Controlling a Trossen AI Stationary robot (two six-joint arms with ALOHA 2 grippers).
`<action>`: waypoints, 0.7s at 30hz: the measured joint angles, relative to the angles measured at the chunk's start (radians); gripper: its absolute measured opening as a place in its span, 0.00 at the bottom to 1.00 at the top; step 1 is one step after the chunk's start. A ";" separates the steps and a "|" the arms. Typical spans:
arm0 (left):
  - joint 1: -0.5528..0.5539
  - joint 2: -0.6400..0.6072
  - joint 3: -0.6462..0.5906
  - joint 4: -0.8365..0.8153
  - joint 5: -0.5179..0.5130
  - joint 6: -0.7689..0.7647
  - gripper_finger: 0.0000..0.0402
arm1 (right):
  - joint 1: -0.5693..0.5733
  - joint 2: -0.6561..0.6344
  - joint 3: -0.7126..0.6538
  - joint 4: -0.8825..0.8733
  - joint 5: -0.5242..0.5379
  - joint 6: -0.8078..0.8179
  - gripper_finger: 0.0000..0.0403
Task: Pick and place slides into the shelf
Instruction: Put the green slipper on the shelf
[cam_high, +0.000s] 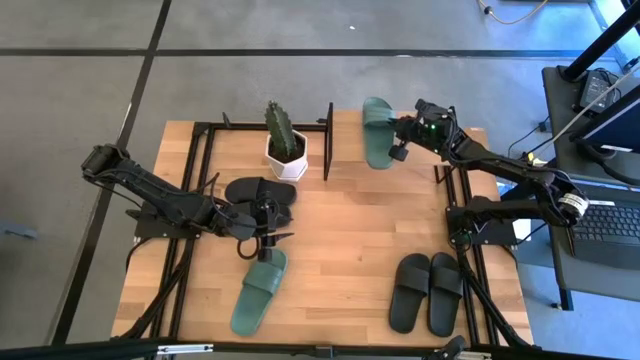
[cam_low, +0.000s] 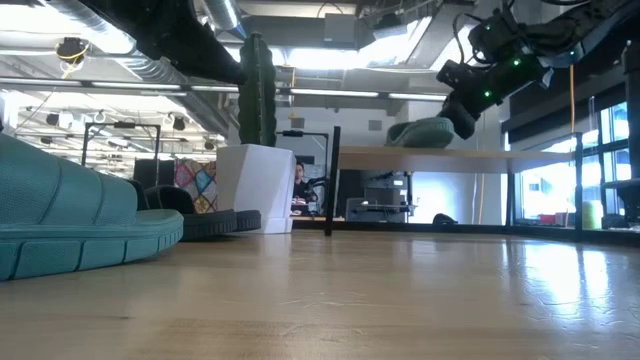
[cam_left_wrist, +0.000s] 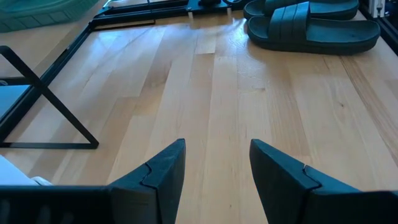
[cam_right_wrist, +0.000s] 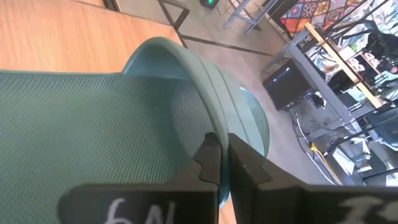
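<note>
One sage-green slide (cam_high: 377, 130) lies on the shelf's light top board (cam_low: 400, 153) at the table's far edge. My right gripper (cam_high: 399, 137) is shut on it. The second green slide (cam_high: 260, 290) lies sole-down near the table's near left. One black pair (cam_high: 262, 192) lies just beyond it, a second black pair (cam_high: 426, 292) at the near right. My left gripper (cam_high: 263, 238) hovers open between the green slide and the first black pair, touching nothing. In the left wrist view the gripper (cam_left_wrist: 216, 146) faces bare wood. My right gripper (cam_right_wrist: 222, 140) pinches the green slide's wide strap (cam_right_wrist: 208, 93) at its edge, between the two fingers. The fingers come from the table's right, slanting down, across the strap. The slide's sole seems to lie flat on the shelf's top board (cam_low: 430, 152).
A cactus in a white pot (cam_high: 283, 142) stands left of the shelf's black post (cam_high: 328, 140). Black metal frames run along the table's left (cam_high: 190, 200) and right (cam_high: 460, 220) sides. Bare wood lies in the middle of the table (cam_high: 350, 230).
</note>
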 joint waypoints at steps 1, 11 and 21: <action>0.000 0.000 0.000 0.000 0.000 0.000 0.43 | -0.001 0.000 0.000 -0.006 0.000 0.000 0.05; 0.000 0.000 0.000 0.000 0.000 0.002 0.43 | -0.001 0.000 0.000 -0.035 0.002 0.000 0.20; 0.000 0.000 0.000 0.000 0.000 -0.019 0.43 | -0.001 0.000 0.000 -0.041 0.000 -0.002 0.33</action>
